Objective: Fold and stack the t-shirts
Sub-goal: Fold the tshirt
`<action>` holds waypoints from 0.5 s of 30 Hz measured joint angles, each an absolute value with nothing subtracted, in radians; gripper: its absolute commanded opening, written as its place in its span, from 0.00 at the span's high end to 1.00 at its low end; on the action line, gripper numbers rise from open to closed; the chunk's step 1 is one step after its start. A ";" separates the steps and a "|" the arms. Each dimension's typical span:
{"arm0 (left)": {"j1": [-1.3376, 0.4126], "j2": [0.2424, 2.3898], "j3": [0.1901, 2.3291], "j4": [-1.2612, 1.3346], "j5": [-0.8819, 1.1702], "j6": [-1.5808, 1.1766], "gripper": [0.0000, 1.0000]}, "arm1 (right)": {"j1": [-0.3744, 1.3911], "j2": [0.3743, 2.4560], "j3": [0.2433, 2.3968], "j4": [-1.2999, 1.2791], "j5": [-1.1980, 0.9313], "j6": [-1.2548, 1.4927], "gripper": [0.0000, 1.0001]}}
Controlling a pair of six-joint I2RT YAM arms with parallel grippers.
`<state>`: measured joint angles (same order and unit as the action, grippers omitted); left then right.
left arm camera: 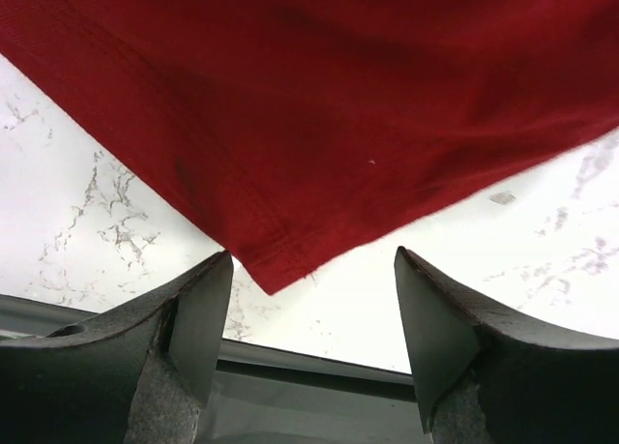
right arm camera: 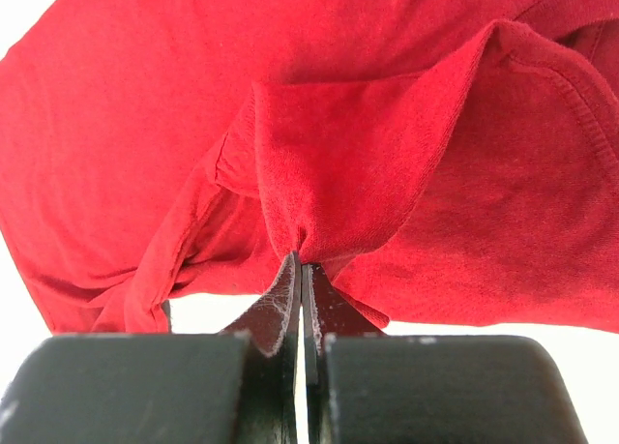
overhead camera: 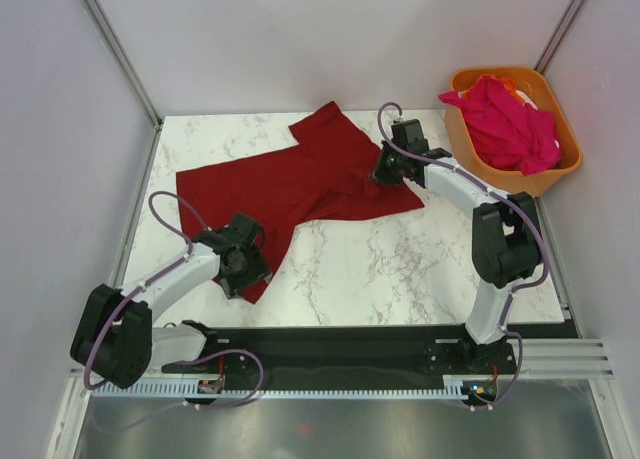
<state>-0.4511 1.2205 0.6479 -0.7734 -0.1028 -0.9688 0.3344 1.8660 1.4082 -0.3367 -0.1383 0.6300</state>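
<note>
Shirt [overhead camera: 300, 179] sprawls across the bench [overhead camera: 400, 269] — right tool [right arm camera: 300, 260] clenched on a fold near its collar, probably. Left tool [left arm camera: 314, 270] gapes released, hem corner [left arm camera: 276, 270] just ahead — nearer arm.

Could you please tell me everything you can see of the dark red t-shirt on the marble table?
The dark crimson red soft cloth t-shirt lies mostly flat on the white marble table, slanting from near left to far right. A stitched hem corner points between the open left end effector, whose fingers do not touch it. The right end effector is shut on a pinched fold, bunching the cloth into a raised, wrinkled ridge. The fabric looks like fine matte knit.
</note>
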 measured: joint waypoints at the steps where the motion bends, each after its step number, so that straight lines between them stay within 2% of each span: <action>1: -0.451 1.238 0.648 -0.772 -0.102 -0.969 0.25 | 0.334 1.869 1.408 -0.337 -0.138 0.630 1.00; 6: -0.451 1.305 0.638 -0.766 -0.104 -0.969 0.25 | 0.334 1.872 1.408 -0.336 -0.138 0.627 1.00; 15: -0.451 1.304 0.637 -0.762 -0.103 -0.969 0.25 | 0.334 1.872 1.408 -0.337 -0.138 0.624 1.00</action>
<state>-0.4511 1.3045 0.6369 -0.7624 -0.1032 -0.9688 0.3344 1.8717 1.4082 -0.3367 -0.1383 0.6235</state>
